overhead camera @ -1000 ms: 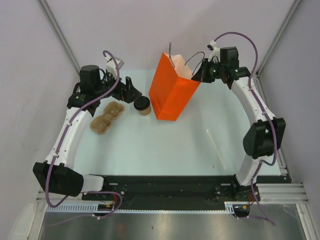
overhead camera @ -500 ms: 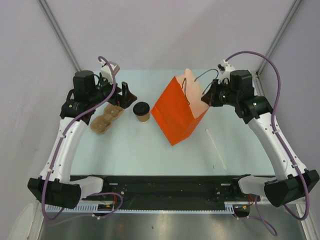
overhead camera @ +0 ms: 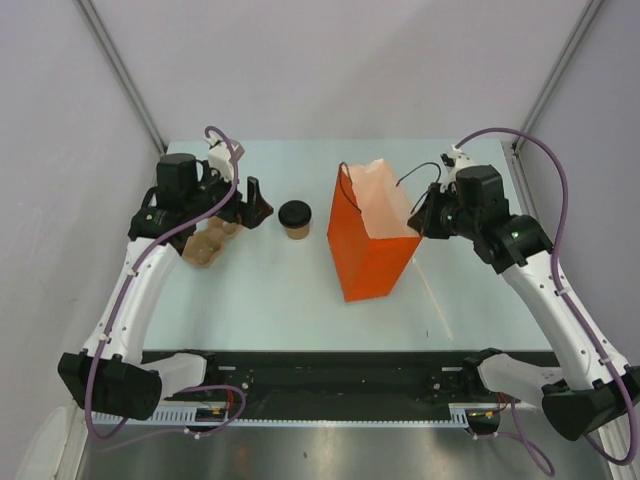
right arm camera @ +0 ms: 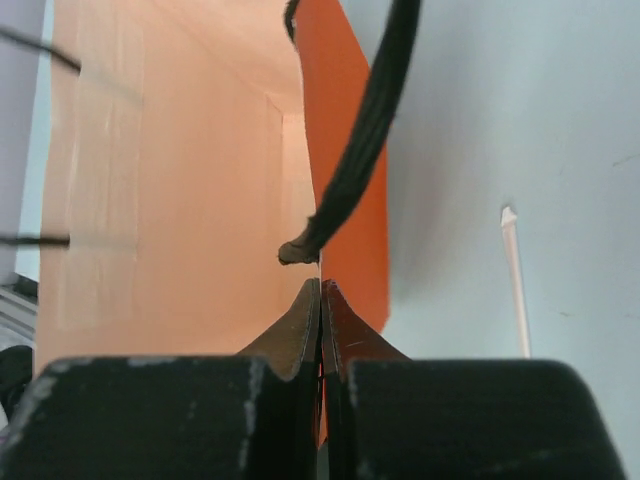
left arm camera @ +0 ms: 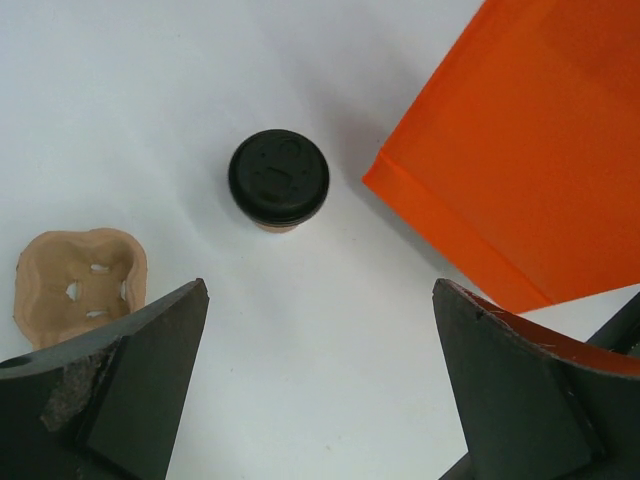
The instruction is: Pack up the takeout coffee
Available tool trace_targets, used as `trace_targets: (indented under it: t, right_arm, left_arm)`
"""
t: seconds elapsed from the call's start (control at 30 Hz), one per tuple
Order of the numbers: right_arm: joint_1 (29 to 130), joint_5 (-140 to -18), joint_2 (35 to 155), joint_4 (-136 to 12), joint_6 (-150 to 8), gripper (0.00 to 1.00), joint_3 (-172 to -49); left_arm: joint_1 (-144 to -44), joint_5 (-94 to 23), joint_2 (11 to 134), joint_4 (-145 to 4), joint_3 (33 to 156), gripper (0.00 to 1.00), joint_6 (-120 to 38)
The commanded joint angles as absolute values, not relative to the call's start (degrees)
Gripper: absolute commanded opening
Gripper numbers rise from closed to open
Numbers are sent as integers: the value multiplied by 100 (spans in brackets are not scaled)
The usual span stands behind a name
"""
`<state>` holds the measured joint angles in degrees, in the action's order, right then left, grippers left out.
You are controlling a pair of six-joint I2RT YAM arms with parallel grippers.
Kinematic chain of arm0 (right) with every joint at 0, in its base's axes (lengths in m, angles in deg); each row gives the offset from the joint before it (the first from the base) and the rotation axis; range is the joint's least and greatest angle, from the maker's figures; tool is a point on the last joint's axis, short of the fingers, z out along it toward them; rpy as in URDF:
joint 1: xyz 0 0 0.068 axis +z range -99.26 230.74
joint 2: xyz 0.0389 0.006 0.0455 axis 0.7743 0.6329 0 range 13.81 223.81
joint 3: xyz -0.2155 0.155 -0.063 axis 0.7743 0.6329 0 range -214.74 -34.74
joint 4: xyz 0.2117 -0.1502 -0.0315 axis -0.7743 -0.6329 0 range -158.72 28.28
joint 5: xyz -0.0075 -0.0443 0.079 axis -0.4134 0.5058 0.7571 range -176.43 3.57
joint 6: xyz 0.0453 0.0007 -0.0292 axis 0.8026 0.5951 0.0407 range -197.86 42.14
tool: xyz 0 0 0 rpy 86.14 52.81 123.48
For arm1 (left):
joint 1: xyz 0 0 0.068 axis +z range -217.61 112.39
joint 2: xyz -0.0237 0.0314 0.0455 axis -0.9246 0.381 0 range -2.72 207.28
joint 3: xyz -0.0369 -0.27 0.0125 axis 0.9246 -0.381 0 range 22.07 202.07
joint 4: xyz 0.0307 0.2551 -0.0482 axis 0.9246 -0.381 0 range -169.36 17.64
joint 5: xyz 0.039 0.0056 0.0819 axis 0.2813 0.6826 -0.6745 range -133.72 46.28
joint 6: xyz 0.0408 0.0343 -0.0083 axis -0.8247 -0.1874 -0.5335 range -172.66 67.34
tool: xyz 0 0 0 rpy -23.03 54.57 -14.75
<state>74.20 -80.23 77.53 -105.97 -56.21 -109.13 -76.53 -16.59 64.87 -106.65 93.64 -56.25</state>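
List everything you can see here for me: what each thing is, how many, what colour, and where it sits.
coffee cup: one, tan with a black lid, upright on the table between the tray and the bag, touched by nothing
bag: one, orange with black cord handles, standing open to the right of the cup
tray: one, tan moulded cardboard, to the left of the cup
stick: one, thin and white, lying flat to the right of the bag
table: one, pale blue-green, under everything
left hand: one, black, open, just left of the cup, holding nothing
right hand: one, black, shut on the bag's top edge
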Motion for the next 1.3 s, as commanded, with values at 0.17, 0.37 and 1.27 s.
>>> trace_targets:
  t: [0.17, 0.37, 1.27]
  right_arm:
    - [7289, -7957, 7797, -10734, -4701, 17, -10672]
    - [7289, -7633, 7735, -10743, -4551, 28, -10585]
    - [6243, -5383, 7873, -11233, -9621, 96, -13209]
  left_arm:
    - [-7657, -1691, 6469, -10568, 9308, 100, -5784]
    - [-7657, -1691, 6522, -10524, 9255, 99, -5776]
    - [-7631, -980, 6522, -11314, 9835, 99, -6443]
